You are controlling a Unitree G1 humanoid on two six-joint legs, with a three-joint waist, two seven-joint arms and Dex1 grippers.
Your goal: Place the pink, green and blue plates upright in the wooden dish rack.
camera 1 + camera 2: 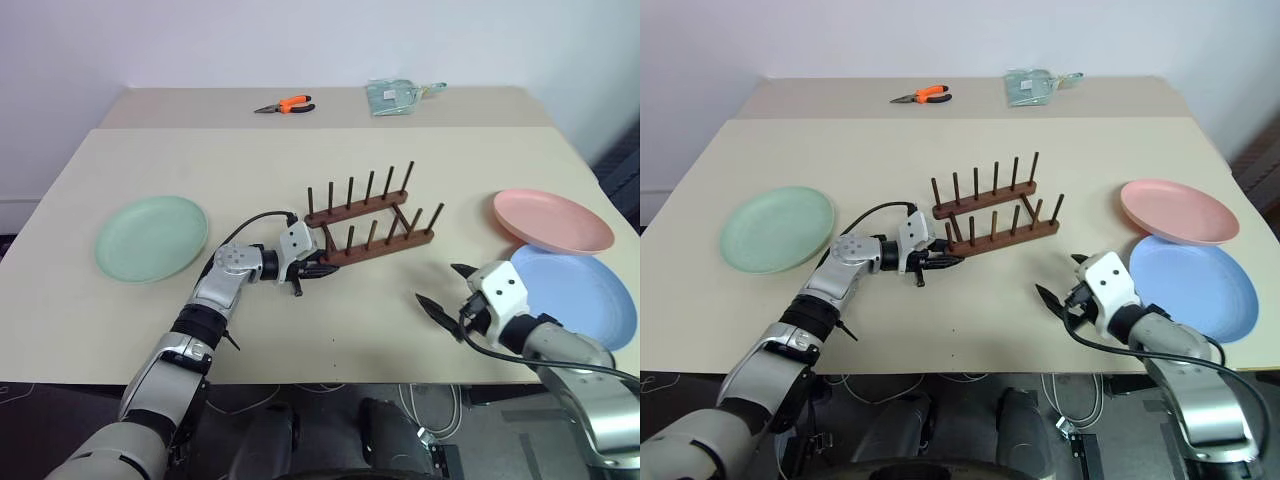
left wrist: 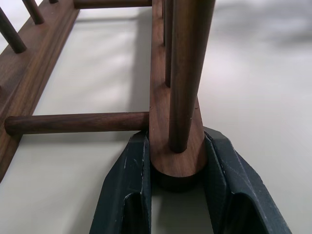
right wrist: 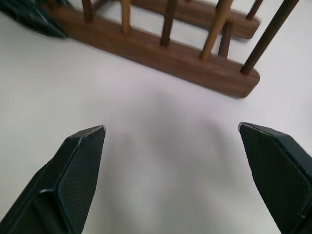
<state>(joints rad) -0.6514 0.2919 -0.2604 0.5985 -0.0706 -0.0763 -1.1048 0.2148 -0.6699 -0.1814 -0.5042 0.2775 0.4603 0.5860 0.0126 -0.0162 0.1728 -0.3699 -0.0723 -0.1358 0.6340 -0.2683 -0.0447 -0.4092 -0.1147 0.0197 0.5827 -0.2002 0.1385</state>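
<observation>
The wooden dish rack (image 1: 370,222) stands in the middle of the table with no plates in it. My left gripper (image 1: 318,268) is shut on the left end of its nearer base bar (image 2: 168,146), one finger on each side. The green plate (image 1: 152,238) lies flat at the left. At the right, the pink plate (image 1: 552,220) lies flat, with the blue plate (image 1: 585,295) just in front of it. My right gripper (image 1: 438,283) hangs open and holds nothing, between the rack and the blue plate, pointing at the rack's right end (image 3: 229,80).
Orange-handled pliers (image 1: 288,104) and a clear bag with something teal inside (image 1: 395,96) lie on the far table section. The blue plate sits close to the table's right front edge.
</observation>
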